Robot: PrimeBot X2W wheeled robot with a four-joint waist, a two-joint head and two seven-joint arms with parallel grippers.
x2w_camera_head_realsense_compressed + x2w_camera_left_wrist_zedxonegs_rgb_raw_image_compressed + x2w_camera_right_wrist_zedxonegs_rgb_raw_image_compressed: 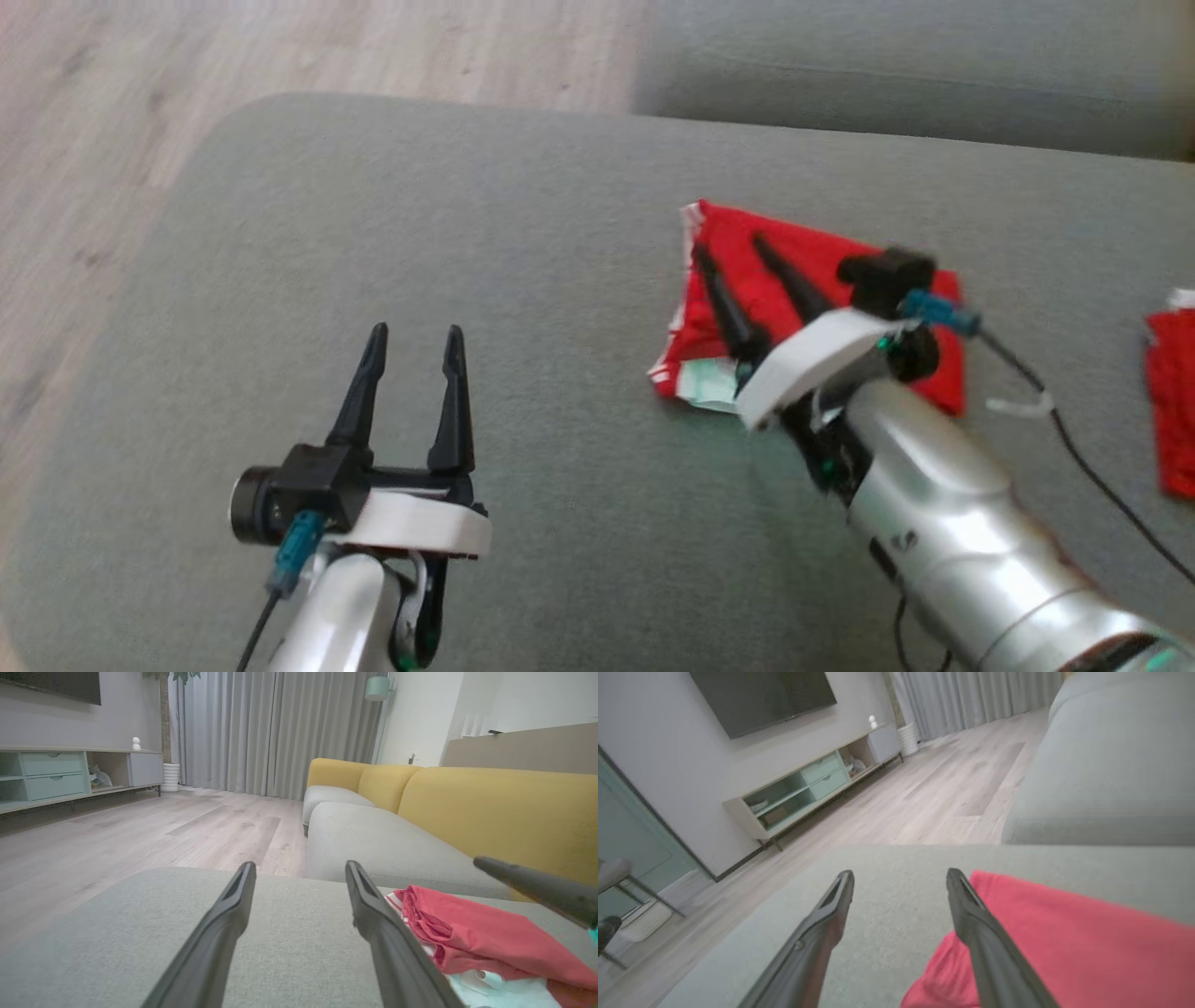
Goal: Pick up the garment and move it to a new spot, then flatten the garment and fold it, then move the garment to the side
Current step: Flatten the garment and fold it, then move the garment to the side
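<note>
Head view: red garment (pixel 803 245) lies lengthwise left-right, its pale patch (pixel 709 383) unreadable; right claw (pixel 730 247) gapes wide over it, left claw (pixel 415 333) wide, empty.

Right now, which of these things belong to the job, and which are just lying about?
For the job: red garment, open right claw over it, open left claw beside, grey cushion underneath.
Just lying about: second red cloth further right, cabinet, curtains.

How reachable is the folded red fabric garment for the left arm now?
Probably yes: bare grey fabric cushion lies between the open left pincer and the garment, though the right pincer hangs over it.
</note>
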